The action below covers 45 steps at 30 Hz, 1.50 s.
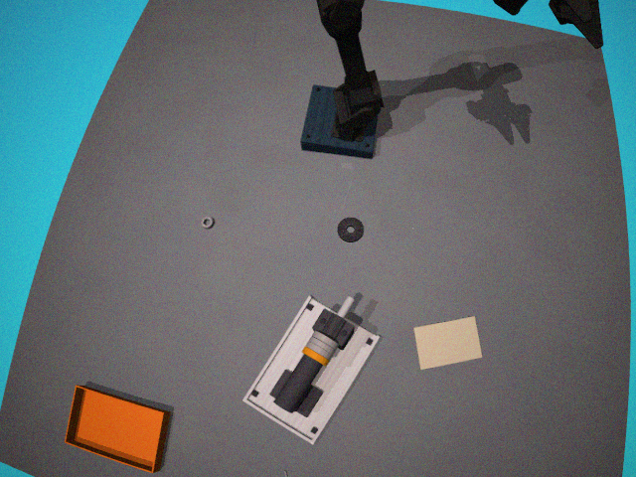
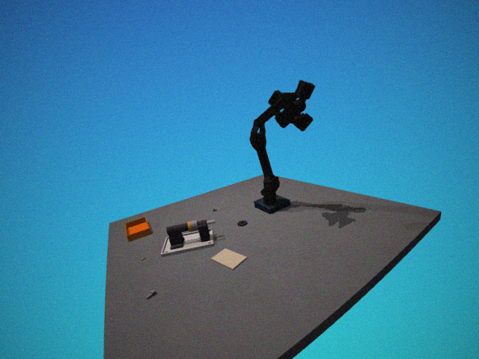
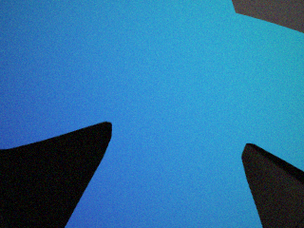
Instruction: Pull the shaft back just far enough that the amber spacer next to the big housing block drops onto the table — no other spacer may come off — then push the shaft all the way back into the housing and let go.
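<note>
The shaft assembly sits on a white base plate [image 1: 271, 377] [image 2: 181, 249]. The big dark housing block [image 1: 299, 384] [image 2: 176, 233] is at one end and a smaller dark support block [image 1: 335, 326] [image 2: 203, 229] at the other. The amber spacer [image 1: 315, 355] [image 2: 190, 225] sits on the shaft right against the housing, with pale spacers [image 1: 324, 341] beside it. The pale shaft tip [image 1: 346, 303] [image 2: 210, 221] sticks out past the support block. My gripper [image 2: 299, 106] [image 3: 178, 140] is open and empty, raised high above the arm's base, far from the assembly.
An orange tray [image 1: 72, 418] [image 2: 139, 235] stands near the table corner. A beige card [image 1: 446, 341] [image 2: 229, 258] lies beside the plate. A black washer [image 1: 350, 225] [image 2: 242, 223] and a small grey ring [image 1: 207, 222] lie loose. The arm's blue base [image 1: 315, 123] [image 2: 270, 204] is at the back.
</note>
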Motion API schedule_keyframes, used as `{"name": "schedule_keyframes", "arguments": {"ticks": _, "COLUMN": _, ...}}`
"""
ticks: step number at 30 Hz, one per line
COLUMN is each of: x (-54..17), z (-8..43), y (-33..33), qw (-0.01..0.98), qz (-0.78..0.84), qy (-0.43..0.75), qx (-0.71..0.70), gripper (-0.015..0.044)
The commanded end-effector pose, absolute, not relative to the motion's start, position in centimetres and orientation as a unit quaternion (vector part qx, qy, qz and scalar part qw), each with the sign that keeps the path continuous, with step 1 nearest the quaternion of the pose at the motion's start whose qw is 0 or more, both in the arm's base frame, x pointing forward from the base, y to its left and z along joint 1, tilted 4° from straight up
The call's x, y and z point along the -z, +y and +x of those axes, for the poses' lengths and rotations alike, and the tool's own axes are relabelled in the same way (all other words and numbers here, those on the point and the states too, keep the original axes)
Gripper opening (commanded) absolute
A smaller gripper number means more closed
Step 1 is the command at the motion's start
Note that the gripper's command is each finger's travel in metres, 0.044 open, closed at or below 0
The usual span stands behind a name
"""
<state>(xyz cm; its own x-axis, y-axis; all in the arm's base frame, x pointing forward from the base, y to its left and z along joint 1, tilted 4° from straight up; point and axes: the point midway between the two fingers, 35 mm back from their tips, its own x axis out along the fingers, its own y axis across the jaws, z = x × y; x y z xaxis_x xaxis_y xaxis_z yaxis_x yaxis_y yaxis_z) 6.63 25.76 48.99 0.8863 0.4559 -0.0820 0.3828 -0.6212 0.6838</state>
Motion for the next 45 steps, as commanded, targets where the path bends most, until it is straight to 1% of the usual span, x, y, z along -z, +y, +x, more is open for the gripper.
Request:
{"name": "schedule_keyframes", "arguments": {"ticks": 1, "x": -48.9, "z": 6.7, "y": 25.8, "qw": 0.375, "qz": 0.896, "qy": 0.232, "qx": -0.051, "gripper": 0.0426}}
{"name": "schedule_keyframes", "arguments": {"ticks": 2, "x": -48.6, "z": 6.9, "y": 26.0, "qw": 0.399, "qz": 0.887, "qy": 0.229, "qx": -0.053, "gripper": 0.0440}}
{"name": "schedule_keyframes", "arguments": {"ticks": 6, "x": -46.4, "z": 8.9, "y": 27.1, "qw": 0.569, "qz": 0.793, "qy": 0.204, "qx": -0.067, "gripper": 0.0440}}
{"name": "schedule_keyframes", "arguments": {"ticks": 10, "x": -44.0, "z": 11.3, "y": 27.9, "qw": 0.723, "qz": 0.662, "qy": 0.183, "qx": -0.074, "gripper": 0.0440}}
{"name": "schedule_keyframes", "arguments": {"ticks": 11, "x": -42.9, "z": 11.9, "y": 28.5, "qw": 0.728, "qz": 0.654, "qy": 0.193, "qx": -0.067, "gripper": 0.0440}}
{"name": "schedule_keyframes", "arguments": {"ticks": 14, "x": -41.0, "z": 13.6, "y": 29.0, "qw": 0.796, "qz": 0.571, "qy": 0.193, "qx": -0.064, "gripper": 0.0440}}
{"name": "schedule_keyframes", "arguments": {"ticks": 22, "x": -36.7, "z": 18.1, "y": 28.5, "qw": 0.940, "qz": 0.281, "qy": 0.180, "qx": -0.066, "gripper": 0.0440}}
{"name": "schedule_keyframes", "arguments": {"ticks": 27, "x": -34.8, "z": 20.1, "y": 27.9, "qw": 0.969, "qz": 0.152, "qy": 0.181, "qx": -0.065, "gripper": 0.0440}}
{"name": "schedule_keyframes", "arguments": {"ticks": 33, "x": -32.5, "z": 22.3, "y": 26.9, "qw": 0.980, "qz": -0.008, "qy": 0.187, "qx": -0.068, "gripper": 0.0440}}
{"name": "schedule_keyframes", "arguments": {"ticks": 39, "x": -30.2, "z": 24.4, "y": 25.7, "qw": 0.963, "qz": -0.167, "qy": 0.196, "qx": -0.078, "gripper": 0.0440}}
{"name": "schedule_keyframes", "arguments": {"ticks": 45, "x": -27.9, "z": 26.3, "y": 24.2, "qw": 0.922, "qz": -0.315, "qy": 0.206, "qx": -0.094, "gripper": 0.0440}}
